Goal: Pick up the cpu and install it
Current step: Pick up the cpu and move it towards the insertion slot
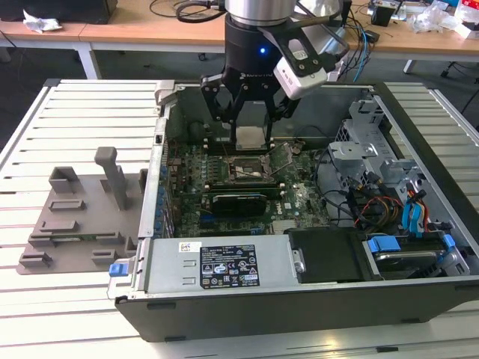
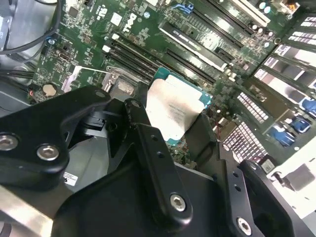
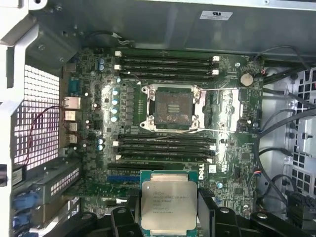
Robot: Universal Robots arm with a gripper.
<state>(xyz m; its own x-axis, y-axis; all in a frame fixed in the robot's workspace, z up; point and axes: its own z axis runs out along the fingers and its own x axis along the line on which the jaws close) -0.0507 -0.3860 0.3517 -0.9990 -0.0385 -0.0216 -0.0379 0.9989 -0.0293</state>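
Gripper [image 3: 169, 210] pinching cpu [image 3: 168, 200] between fingers, raised over motherboard [image 3: 227, 148]

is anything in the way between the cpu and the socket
Nothing visible. The gripper holds the cpu in the air, and the socket lies open and bare in the first wrist view.

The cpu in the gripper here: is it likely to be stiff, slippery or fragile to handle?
Likely stiff: the cpu looks like a flat, thin plate, held by its edges in the gripper. Possibly slippery, since its metal top looks smooth and the gripped edges are narrow. Probably fragile on landing: the open socket looks a close fit.
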